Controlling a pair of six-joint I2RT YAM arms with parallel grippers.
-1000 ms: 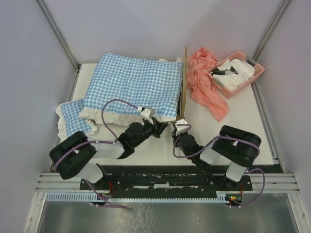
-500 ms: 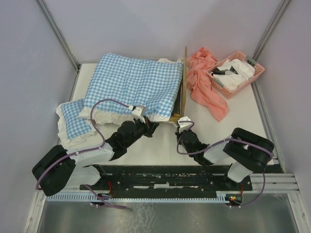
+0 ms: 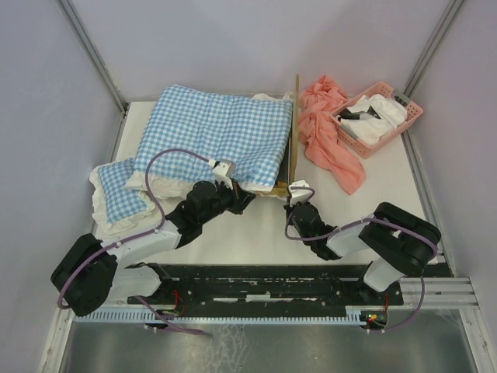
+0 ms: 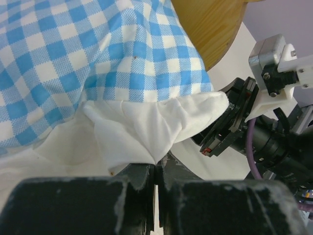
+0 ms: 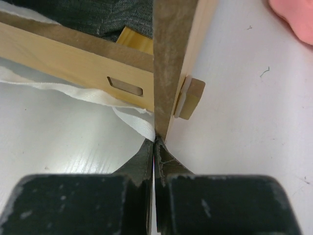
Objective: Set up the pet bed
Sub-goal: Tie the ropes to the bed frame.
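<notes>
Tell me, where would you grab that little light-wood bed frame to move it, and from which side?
Grip the thin upright wooden board of the light-wood bed frame, coming from the near side at its right corner. It stands on edge, slim enough for a pincer, and is bare, while the blue-and-white checked cushion covers most of the rest.

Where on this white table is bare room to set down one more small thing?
Bare: the white table at near right, between the crumpled pink cloth, the pink plastic basket and the right edge. Crowded: left and back, under the blue-and-white checked cushion.
</notes>
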